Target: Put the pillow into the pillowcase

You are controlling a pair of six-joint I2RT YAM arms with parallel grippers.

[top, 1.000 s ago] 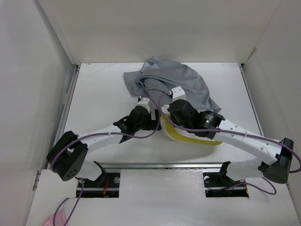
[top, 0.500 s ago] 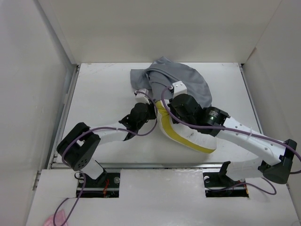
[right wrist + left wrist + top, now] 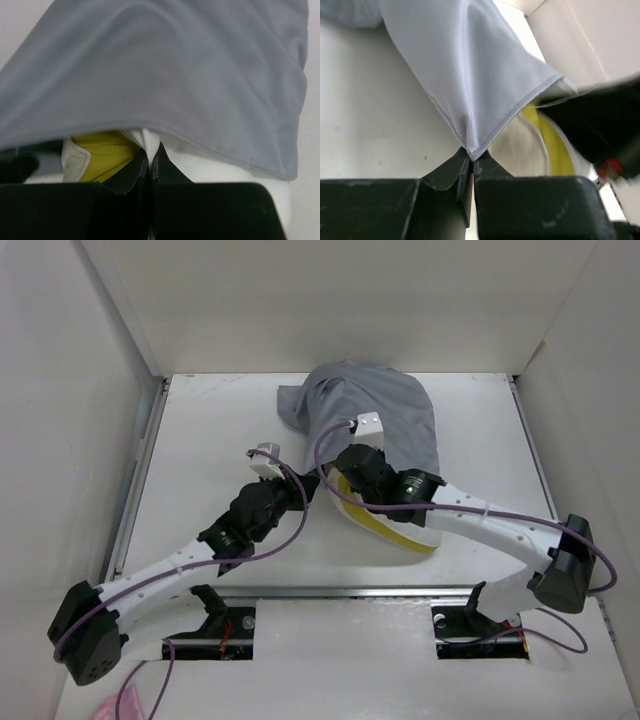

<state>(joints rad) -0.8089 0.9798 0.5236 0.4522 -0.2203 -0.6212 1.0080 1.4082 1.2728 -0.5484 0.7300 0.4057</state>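
The grey pillowcase (image 3: 385, 415) lies at the back middle of the table, draped over the far part of the white pillow (image 3: 400, 530) with its yellow band. My left gripper (image 3: 312, 483) is shut on the pillowcase's hemmed edge (image 3: 485, 135), which rises from its tips as a taut fold. My right gripper (image 3: 352, 462) is shut on a pinch of white pillow fabric (image 3: 150, 137) just under the pillowcase's open edge (image 3: 210, 145). The yellow band (image 3: 102, 147) shows left of the right fingers. Most of the pillow is hidden inside the cloth and under the right arm.
White walls enclose the table (image 3: 210, 460) on the left, back and right. A metal rail (image 3: 340, 592) runs along the near edge, with both arm bases in front of it. Purple cables trail along both arms.
My left gripper went from open to shut on the pillowcase edge and its arm swung back toward the near left. The pillowcase now covers more of the pillow, and the right gripper moved farther in.
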